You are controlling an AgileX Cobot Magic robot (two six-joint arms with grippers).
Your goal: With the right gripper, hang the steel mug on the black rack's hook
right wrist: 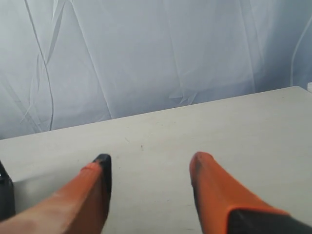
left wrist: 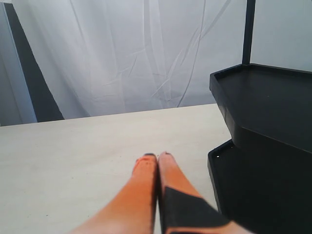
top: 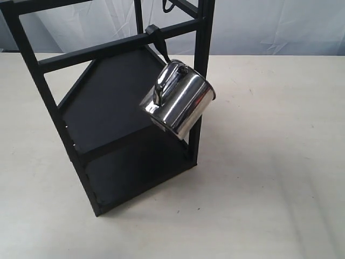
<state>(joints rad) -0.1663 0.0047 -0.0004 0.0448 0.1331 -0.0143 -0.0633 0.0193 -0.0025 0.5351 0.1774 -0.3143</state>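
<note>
Job looks done: steel mug point(top: 179, 105) hangs tilted by its handle on the hook point(top: 156, 35) of the black rack point(top: 116, 108), off the worktop point(top: 269, 178); right claw point(right wrist: 150, 168) apart & empty, left claw point(left wrist: 158, 158) pressed together.

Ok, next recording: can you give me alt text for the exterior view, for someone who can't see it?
A shiny steel mug hangs tilted by its handle from a hook clipped on a crossbar of a tall black rack. The rack stands on a pale table before a white curtain. No gripper appears in this view.
</note>
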